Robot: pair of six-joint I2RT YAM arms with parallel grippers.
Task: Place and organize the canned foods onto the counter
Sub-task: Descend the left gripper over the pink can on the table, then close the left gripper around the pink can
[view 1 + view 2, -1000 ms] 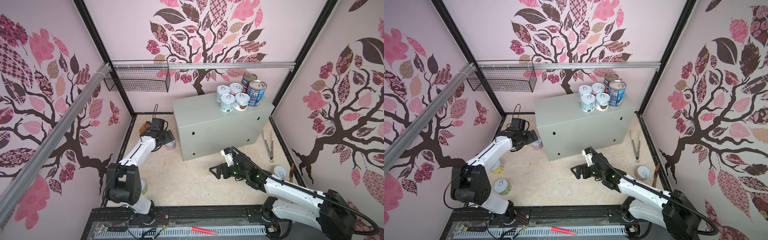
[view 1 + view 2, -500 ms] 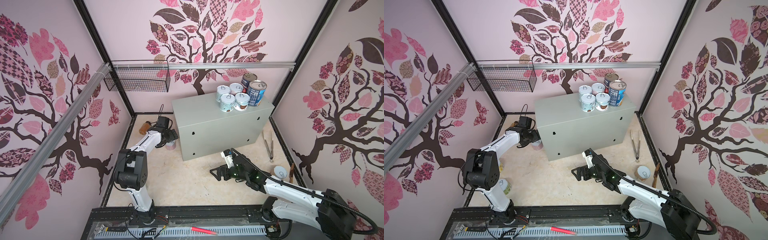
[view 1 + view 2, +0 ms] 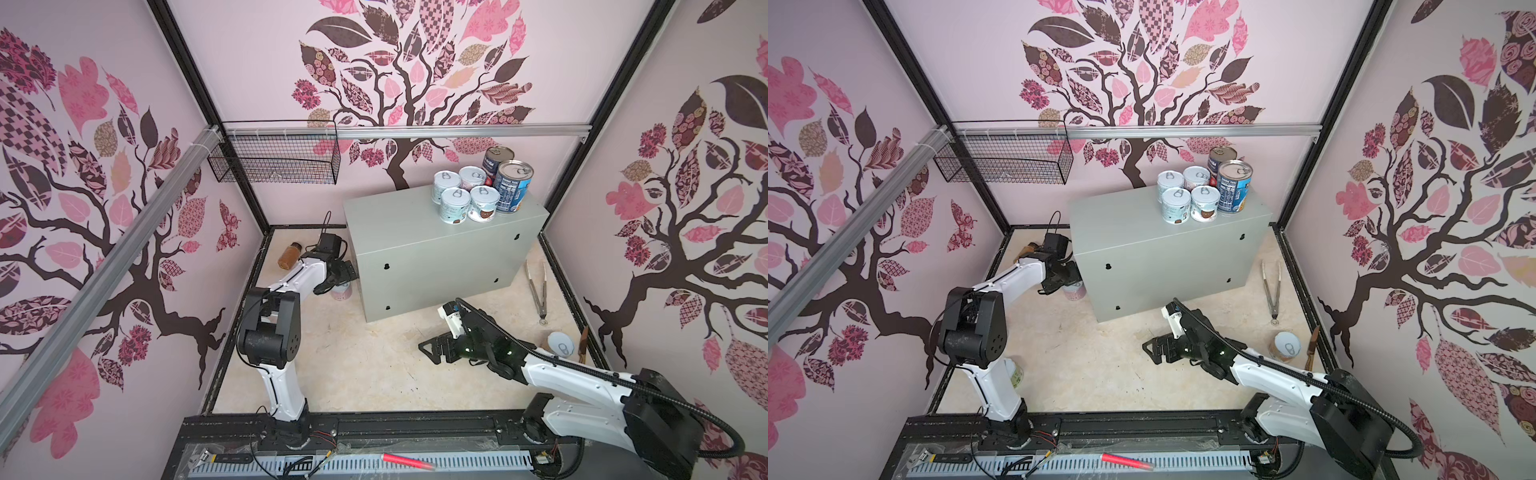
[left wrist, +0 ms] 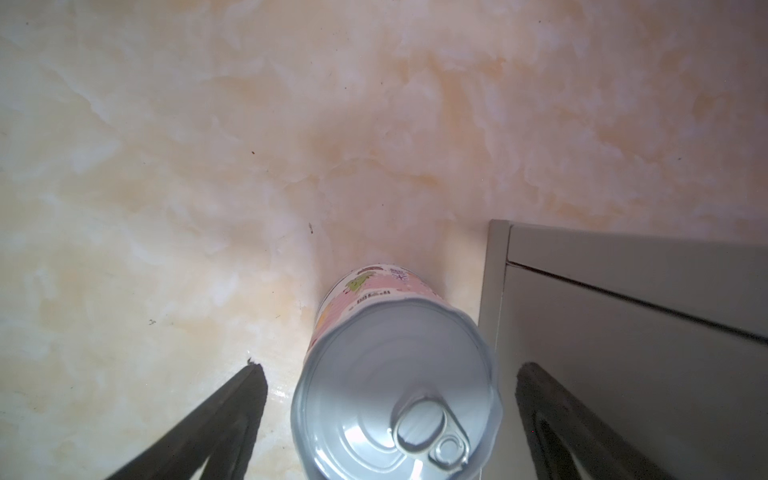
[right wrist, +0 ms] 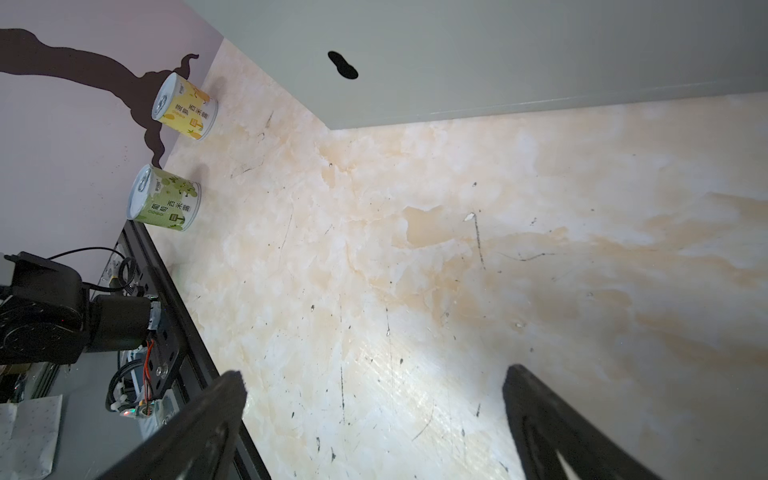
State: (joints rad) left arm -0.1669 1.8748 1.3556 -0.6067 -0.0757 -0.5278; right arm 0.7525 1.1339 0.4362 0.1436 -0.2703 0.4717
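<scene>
Beside the bench (image 3: 415, 232), left end effector (image 4: 390, 368) has moved in over the pink can (image 3: 343, 293), jaws apart, ready to grasp; right end effector (image 3: 430, 349) likewise apart, unmoved.

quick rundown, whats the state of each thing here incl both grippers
left gripper: open, straddling the pink can, not touching
right gripper: open, empty
pink can: upright on floor beside the counter
six cans: upright, clustered on the counter's far right corner
yellow can: upright on floor
green can: upright on floor
amber bottle: lying on its side
tongs: lying flat on floor
can by the tongs: upright on floor
</scene>
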